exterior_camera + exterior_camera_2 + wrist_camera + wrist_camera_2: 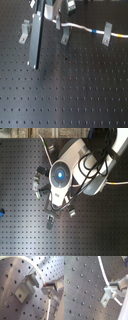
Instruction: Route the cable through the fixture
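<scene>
A matt black perforated metal board (pixel 75 95) is seen, with dull grey metal brackets (pixel 27 287) and a smooth white cable (pixel 82 27).

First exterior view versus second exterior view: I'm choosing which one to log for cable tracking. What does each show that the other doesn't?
Only the first exterior view shows the cable with its blue and yellow bands, threaded past a clip, plus the long dark bar. Only the second exterior view shows the arm from above, hiding most of the work. Both show the perforated black table.

White cable (pixel 82 27) with blue and yellow bands lies across the fixture clips (pixel 106 34)
</scene>
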Controlling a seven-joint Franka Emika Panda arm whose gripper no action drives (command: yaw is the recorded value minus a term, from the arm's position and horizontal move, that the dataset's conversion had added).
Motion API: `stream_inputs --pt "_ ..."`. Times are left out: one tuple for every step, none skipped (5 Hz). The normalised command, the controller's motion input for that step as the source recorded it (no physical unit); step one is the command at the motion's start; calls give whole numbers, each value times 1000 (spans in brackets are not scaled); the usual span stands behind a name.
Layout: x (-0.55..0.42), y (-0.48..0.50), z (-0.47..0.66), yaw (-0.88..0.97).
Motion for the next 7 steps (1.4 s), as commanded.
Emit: stream_inputs --pt "0 0 -34 0" --pt "-71 -181 -308 0" --pt "-108 -275 -258 0" --pt "-105 -261 -108 -277" --pt "5 16 0 0" --pt "62 250 536 106" --pt "5 14 0 111"
